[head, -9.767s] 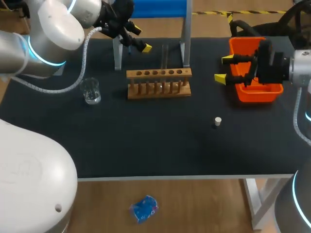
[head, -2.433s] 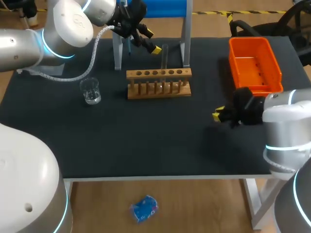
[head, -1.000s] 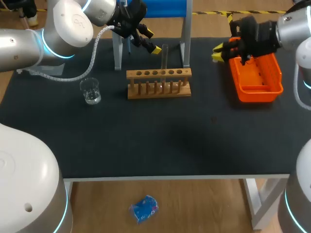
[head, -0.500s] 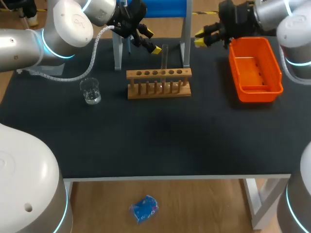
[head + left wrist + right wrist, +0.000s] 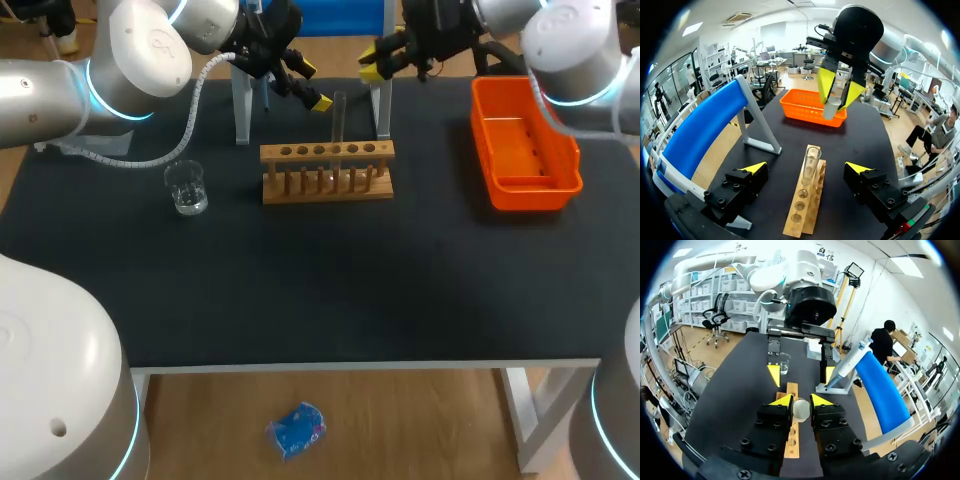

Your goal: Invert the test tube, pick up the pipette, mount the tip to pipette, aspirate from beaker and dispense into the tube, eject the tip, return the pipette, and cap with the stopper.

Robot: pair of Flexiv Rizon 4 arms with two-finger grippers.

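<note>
A clear test tube stands upright in the wooden rack. My left gripper is open at the rack's back, with the tube just beyond its spread fingers and not touched by them. Behind the rack, close to the stand's right leg, my right gripper is shut on a small white stopper. In the left wrist view that stopper hangs ahead of and above the tube. The pipette leans in the blue stand. A glass beaker sits left of the rack.
An orange basket stands at the table's right back. The blue stand's legs rise just behind the rack. The black mat in front of the rack is bare.
My right arm has picked the stopper up from the mat and swung left with it to behind the rack near the tube. The left arm has moved only a little.
</note>
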